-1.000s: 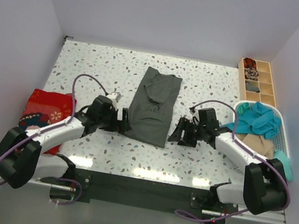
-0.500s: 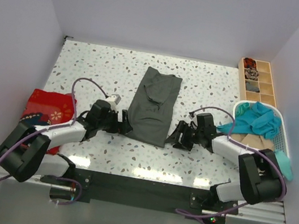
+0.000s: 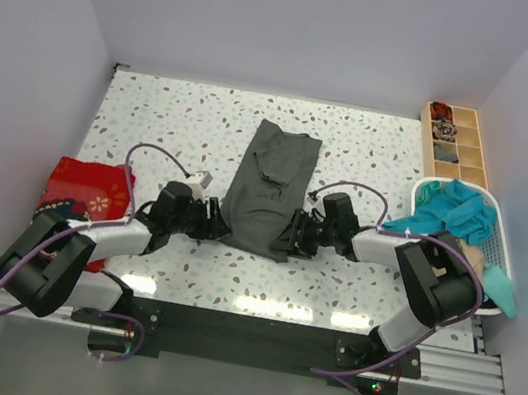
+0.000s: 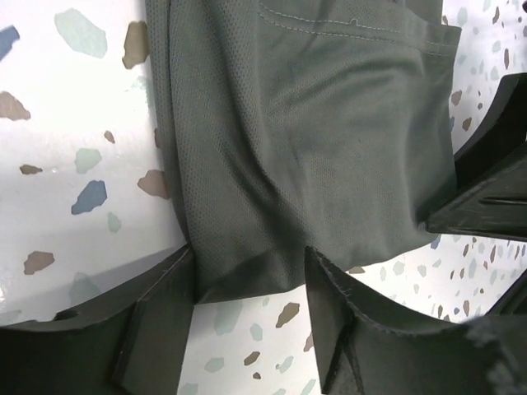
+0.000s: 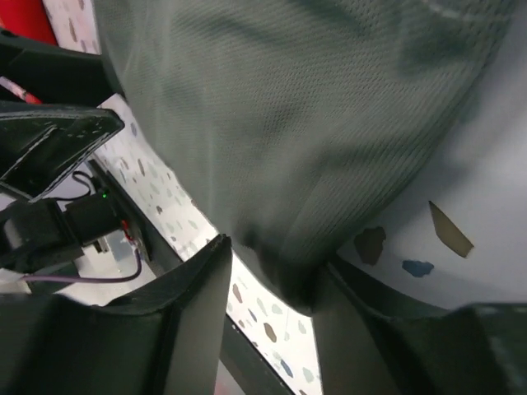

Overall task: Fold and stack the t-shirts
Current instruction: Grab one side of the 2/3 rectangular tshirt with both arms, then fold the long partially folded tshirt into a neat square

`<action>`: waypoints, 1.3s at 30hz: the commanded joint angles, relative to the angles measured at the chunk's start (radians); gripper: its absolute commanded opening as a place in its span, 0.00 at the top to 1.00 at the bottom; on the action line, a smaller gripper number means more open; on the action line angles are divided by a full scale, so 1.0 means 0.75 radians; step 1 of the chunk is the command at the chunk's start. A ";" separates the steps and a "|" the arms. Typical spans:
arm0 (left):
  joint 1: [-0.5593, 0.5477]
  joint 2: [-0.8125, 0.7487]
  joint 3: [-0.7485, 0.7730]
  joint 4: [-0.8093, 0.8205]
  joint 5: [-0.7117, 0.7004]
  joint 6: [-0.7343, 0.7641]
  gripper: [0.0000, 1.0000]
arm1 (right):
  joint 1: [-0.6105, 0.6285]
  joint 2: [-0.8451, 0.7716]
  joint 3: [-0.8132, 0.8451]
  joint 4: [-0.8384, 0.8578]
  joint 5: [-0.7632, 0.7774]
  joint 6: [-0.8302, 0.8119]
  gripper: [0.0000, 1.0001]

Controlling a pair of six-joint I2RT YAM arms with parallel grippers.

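Grey-green t-shirt (image 3: 271,184) folded narrow at centre, red printed t-shirt (image 3: 88,190) far left

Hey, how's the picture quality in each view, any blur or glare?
Top external: even light, sharp, pale glare patches along the table's near edge. Left wrist: grey shirt weave crisp, folds shadowed. Right wrist: shirt softer, right claw fingers dark and blurred.
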 commanded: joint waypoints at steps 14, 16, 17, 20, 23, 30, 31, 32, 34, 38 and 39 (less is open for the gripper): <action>-0.078 -0.027 -0.090 -0.216 0.022 -0.034 1.00 | 0.051 -0.055 -0.018 -0.217 0.211 -0.093 0.92; -0.094 -0.064 -0.100 -0.245 0.024 -0.045 1.00 | 0.053 -0.075 -0.024 -0.283 0.213 -0.116 0.93; -0.107 -0.101 -0.102 -0.289 0.026 -0.051 1.00 | 0.051 -0.099 -0.034 -0.297 0.207 -0.126 0.93; -0.135 -0.211 -0.112 -0.420 0.059 -0.069 1.00 | 0.051 -0.175 -0.071 -0.338 0.162 -0.136 0.93; -0.190 -0.377 -0.127 -0.549 0.069 -0.112 1.00 | 0.055 -0.285 -0.102 -0.405 0.113 -0.159 0.93; -0.323 -0.645 -0.076 -0.709 -0.011 -0.267 1.00 | 0.064 -0.635 -0.141 -0.585 0.088 -0.202 0.90; -0.326 -0.661 -0.059 -0.731 -0.031 -0.269 1.00 | 0.062 -0.664 -0.126 -0.600 0.092 -0.206 0.90; -0.328 -0.661 -0.009 -0.748 -0.045 -0.270 1.00 | 0.064 -0.682 -0.114 -0.614 0.096 -0.216 0.89; -0.328 -0.637 0.041 -0.780 -0.080 -0.257 1.00 | 0.064 -0.707 -0.071 -0.645 0.100 -0.230 0.89; -0.328 -0.557 0.208 -0.811 -0.158 -0.214 1.00 | 0.064 -0.664 0.015 -0.665 0.117 -0.285 0.89; -0.326 -0.535 0.241 -0.815 -0.174 -0.196 1.00 | 0.062 -0.648 0.053 -0.663 0.119 -0.294 0.88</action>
